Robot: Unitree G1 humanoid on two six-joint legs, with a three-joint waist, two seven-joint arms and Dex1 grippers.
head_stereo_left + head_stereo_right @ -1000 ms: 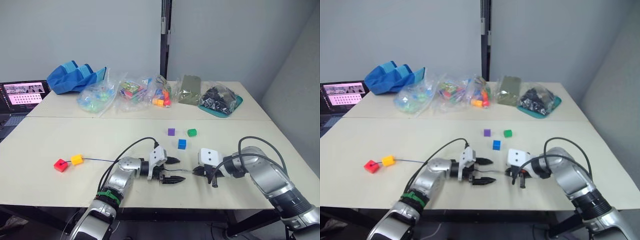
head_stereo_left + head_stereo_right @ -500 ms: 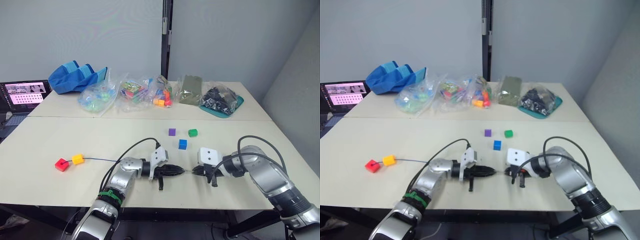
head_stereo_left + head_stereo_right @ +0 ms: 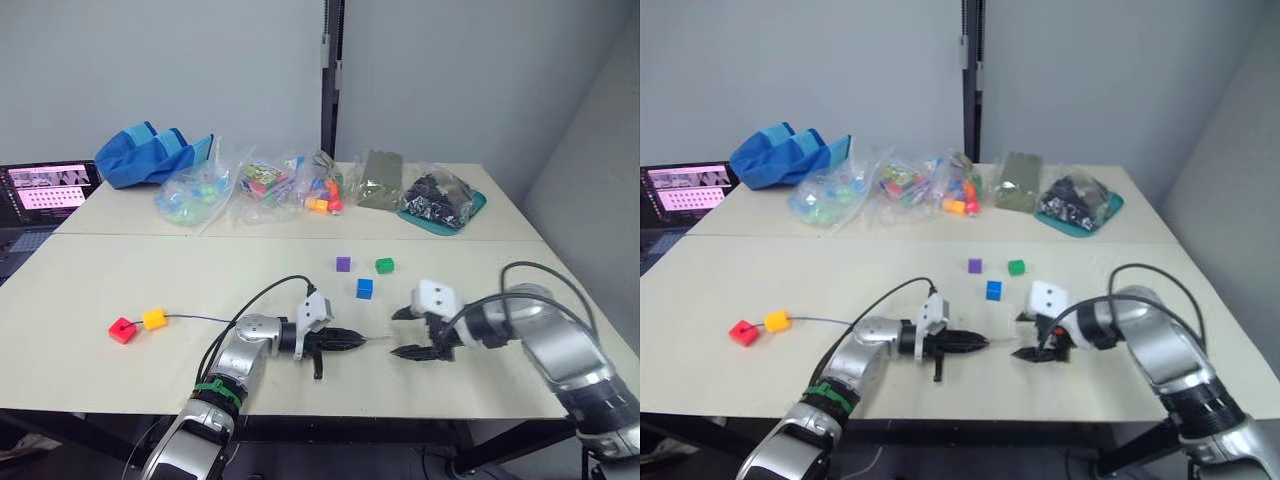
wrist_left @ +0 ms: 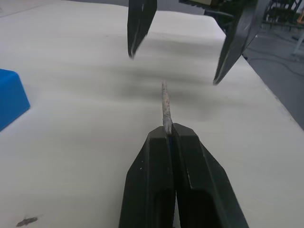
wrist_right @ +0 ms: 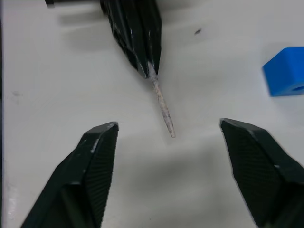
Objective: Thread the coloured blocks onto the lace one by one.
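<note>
The lace (image 4: 165, 102) is pinched by the closed left gripper (image 3: 345, 341), its pale tip aimed at the empty, wide-open right gripper (image 3: 408, 333), apparently nearer the blue block (image 3: 364, 288).

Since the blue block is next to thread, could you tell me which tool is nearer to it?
Roughly equal, perhaps the right. The blue block sits farther out on the table between them: the right tool, open, to its right, the left tool, shut on the lace, to its left.
</note>
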